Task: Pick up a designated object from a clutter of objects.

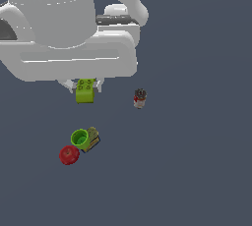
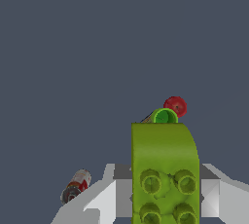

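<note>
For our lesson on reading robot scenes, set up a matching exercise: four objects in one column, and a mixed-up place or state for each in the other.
Things:
1. lime-green brick
2. red apple
3. bright green cup
4. small dark-topped container

Places or states:
A. lies alone, apart from the other items
B. held between the fingers of the gripper
C. right next to the brownish box
D. nearest the exterior view's bottom edge

Pairs: 1-B, 2-D, 3-C, 4-A
</note>
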### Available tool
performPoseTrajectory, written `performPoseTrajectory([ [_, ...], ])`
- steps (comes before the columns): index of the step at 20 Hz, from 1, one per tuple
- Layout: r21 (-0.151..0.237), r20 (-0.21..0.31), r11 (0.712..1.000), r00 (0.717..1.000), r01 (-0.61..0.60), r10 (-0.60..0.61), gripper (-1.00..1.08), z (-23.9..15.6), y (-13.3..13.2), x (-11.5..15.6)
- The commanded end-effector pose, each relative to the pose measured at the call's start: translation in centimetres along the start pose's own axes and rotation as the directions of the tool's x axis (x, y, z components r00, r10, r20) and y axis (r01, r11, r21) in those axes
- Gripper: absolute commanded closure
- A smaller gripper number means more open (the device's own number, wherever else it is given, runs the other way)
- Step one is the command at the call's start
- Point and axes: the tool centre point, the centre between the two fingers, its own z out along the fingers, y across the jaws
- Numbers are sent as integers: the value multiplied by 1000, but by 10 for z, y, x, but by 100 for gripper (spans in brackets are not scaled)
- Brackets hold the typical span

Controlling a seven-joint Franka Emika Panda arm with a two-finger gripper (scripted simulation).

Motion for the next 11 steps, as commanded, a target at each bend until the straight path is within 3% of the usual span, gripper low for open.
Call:
performPoseTrajectory([
  [1,0,0,1000,1000,0,0,108,-5,-1,4],
  [11,0,0,1000,1000,0,0,108,-13,-1,10],
])
